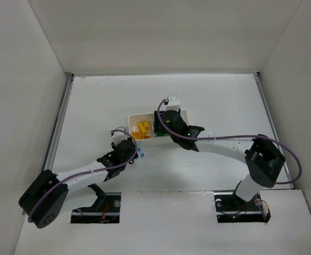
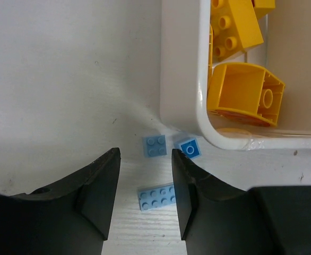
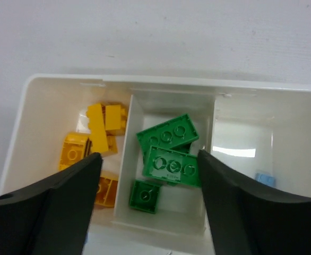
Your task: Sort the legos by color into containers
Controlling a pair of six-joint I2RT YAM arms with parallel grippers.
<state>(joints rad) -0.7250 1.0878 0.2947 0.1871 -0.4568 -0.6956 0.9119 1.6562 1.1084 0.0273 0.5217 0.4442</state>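
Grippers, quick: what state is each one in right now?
Left gripper: open, empty, over loose light blue bricks.
Right gripper: open, empty, above green bricks.

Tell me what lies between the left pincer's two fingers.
In the left wrist view, a long light-blue lego plate lies flat in the open gap of the left pincer.

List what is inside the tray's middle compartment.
The middle compartment holds three green bricks: two long ones overlapping, one small square brick beside them. Anything beneath the overlapping pair is covered.
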